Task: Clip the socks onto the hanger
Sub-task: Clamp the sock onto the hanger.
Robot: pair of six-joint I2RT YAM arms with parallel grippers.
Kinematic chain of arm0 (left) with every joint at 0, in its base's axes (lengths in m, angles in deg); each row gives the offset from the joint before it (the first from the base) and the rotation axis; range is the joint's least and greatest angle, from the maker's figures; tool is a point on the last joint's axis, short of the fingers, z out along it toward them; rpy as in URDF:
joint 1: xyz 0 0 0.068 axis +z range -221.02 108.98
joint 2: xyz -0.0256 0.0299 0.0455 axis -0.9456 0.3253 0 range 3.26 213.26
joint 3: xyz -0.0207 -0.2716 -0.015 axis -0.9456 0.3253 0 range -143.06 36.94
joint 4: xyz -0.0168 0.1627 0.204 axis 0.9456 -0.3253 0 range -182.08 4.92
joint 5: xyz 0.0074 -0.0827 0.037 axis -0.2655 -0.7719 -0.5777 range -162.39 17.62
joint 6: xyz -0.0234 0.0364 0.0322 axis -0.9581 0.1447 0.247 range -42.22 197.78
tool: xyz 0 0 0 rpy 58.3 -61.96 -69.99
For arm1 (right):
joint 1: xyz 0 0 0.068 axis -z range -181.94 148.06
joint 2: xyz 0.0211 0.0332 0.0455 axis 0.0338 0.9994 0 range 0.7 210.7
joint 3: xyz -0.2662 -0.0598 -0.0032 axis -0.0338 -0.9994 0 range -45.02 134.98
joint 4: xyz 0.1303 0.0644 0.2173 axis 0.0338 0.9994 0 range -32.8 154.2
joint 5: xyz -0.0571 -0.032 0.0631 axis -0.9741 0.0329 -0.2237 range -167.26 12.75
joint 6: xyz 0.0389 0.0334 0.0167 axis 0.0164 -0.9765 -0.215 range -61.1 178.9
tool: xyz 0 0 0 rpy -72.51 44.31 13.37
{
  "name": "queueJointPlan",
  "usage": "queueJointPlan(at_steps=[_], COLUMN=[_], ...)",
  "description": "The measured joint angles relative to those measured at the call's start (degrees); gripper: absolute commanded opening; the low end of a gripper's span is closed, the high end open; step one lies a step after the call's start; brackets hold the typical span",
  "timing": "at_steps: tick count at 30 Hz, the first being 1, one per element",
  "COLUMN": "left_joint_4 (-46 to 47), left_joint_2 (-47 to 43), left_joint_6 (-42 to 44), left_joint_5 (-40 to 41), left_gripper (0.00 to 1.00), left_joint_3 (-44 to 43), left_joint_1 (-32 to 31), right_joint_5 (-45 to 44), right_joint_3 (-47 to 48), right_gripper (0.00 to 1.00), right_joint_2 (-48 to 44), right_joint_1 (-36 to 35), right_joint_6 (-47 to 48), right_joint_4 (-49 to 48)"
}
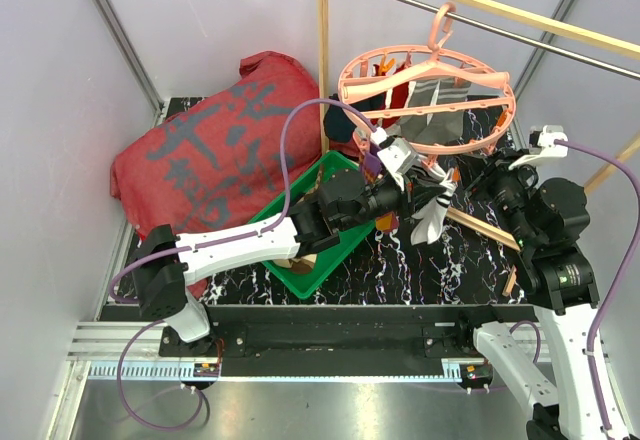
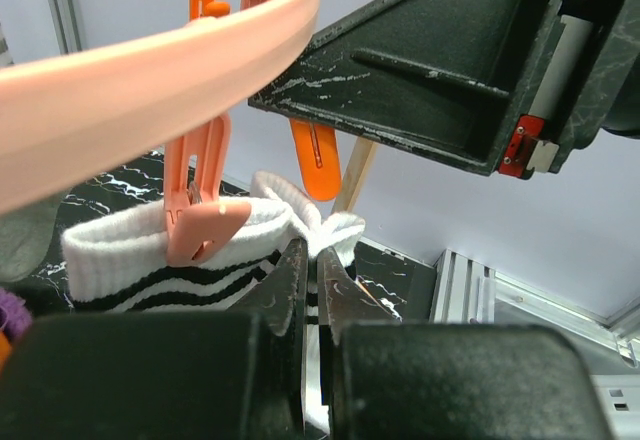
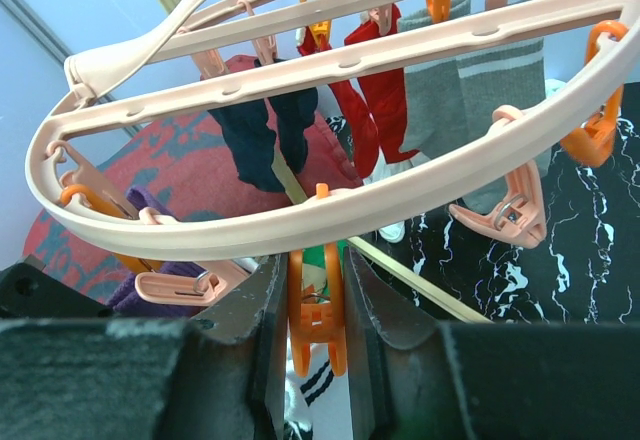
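Your left pincer (image 2: 308, 260) is pinched shut on the cuff of the white black-striped sock (image 2: 120, 250), held up just under the hanger (image 2: 150, 80) ring. A pink clip (image 2: 200, 225) overlaps that cuff; can't tell if it bites. Your right pincer (image 3: 316, 270) has a narrow squeeze on an orange clip (image 3: 318, 335) dangling from the ring's near edge. Navy sock (image 3: 262, 130), red sock (image 3: 372, 85) and grey sock (image 3: 470, 85) hang clipped. The hanger hooks on the rail (image 1: 560, 49), above the counter (image 1: 420, 260).
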Motion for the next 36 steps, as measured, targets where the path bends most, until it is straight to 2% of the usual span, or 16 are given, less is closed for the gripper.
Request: queueJointPlan(at_steps=[36], left_joint_4=[0.0], left_joint_2=[0.0], left_joint_6=[0.7], left_joint_5=[-0.2], left_gripper=[0.00], left_joint_3=[0.0], left_joint_1=[-0.7], right_joint_5=[-2.1], right_joint_3=[-3.8], right_gripper=[0.14], right_joint_2=[-0.3], right_joint_1=[0.0], right_joint_6=[-2.2], right_joint_4=[-3.3])
